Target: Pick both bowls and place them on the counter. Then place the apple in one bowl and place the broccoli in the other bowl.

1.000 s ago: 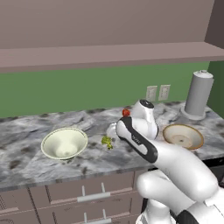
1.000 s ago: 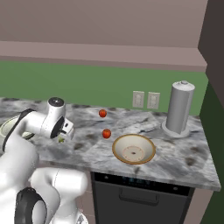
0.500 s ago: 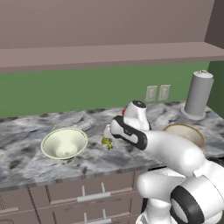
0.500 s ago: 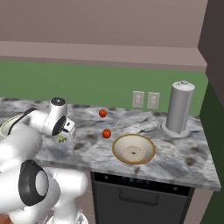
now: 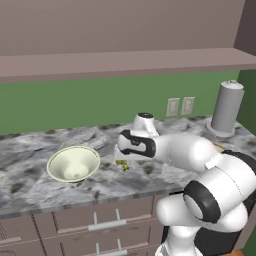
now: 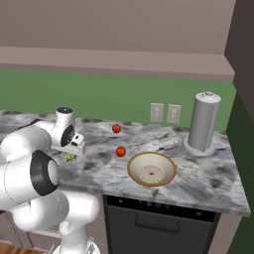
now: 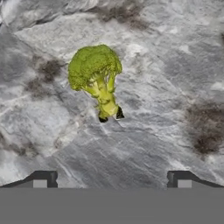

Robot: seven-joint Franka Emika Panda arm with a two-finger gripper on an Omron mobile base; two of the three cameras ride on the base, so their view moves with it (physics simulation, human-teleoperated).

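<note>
**kitchenbot_fan:** So the gripper (image 7: 112, 177) is hanging right above the broccoli (image 7: 97, 77), jaws spread as wide as they go and nothing between them. My guess is it's lining up for a grab: the floret lies on its side on the counter (image 7: 175, 65), just ahead of the fingertips (image 7: 41, 177) in the hand view, head pointing away and stalk toward them. Wide open makes sense since the bumpy head is the fattest part.

**simrig_dave:** Agreed. Both bowls look parked on the counter already: the cream bowl (image 5: 74, 163) sits off to one side of the gripper, the tan bowl (image 6: 151, 169) well off to the other. One apple (image 6: 120, 151) is between the gripper and the tan bowl, a second red fruit (image 6: 116, 128) further back by the wall. Neither bowl has anything in it as far as I can see.

**kitchenbot_fan:** What bugs me is the base views. The arm's own wrist covers part of the broccoli, though much of it still peeks out under the hand.

**simrig_dave:** Yeah, and the tan bowl is mostly hidden behind the arm from the left side. Also can't tell how high the tips are off the stone.
</note>
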